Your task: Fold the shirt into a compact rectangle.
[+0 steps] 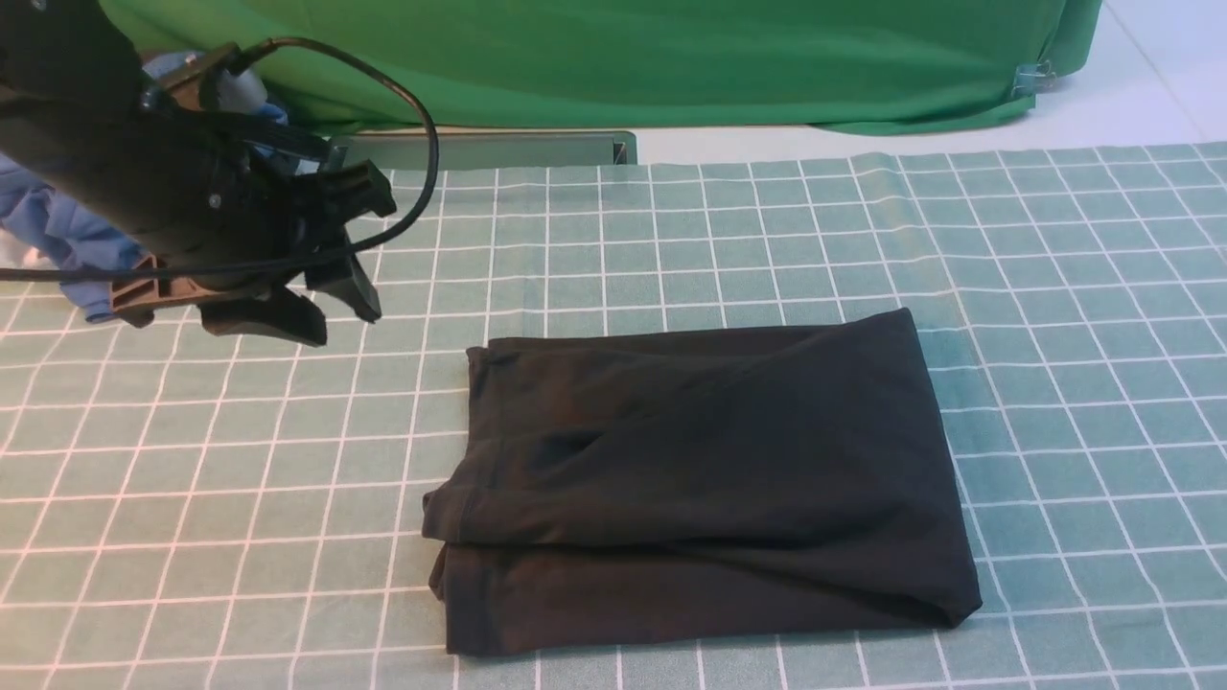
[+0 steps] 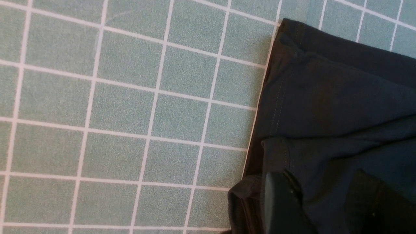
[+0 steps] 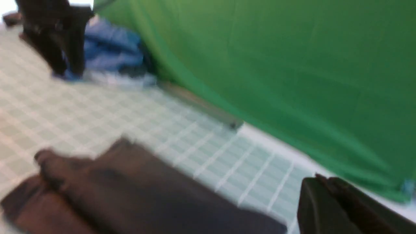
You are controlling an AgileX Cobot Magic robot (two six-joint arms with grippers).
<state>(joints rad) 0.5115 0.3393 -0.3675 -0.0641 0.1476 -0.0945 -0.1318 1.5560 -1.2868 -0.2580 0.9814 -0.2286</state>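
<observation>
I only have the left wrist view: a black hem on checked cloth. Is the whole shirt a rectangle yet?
Observer: Roughly. The front view shows the shirt folded into a rough rectangle.
Operator: Is my left gripper holding any of it?
Observer: No. The left gripper hangs empty above the cloth, beyond the shirt's far left corner.
Operator: And the right arm?
Observer: It's absent from the front view. Its wrist view shows the right gripper shut and empty.

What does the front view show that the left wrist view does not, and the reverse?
Only the front view shows the whole folded shirt, the left tool raised off to its side and holding nothing, the green backdrop and a blue garment. Only the left wrist view shows the hem stitching close up. Both show the shirt's layered edge on the checked cloth.
</observation>
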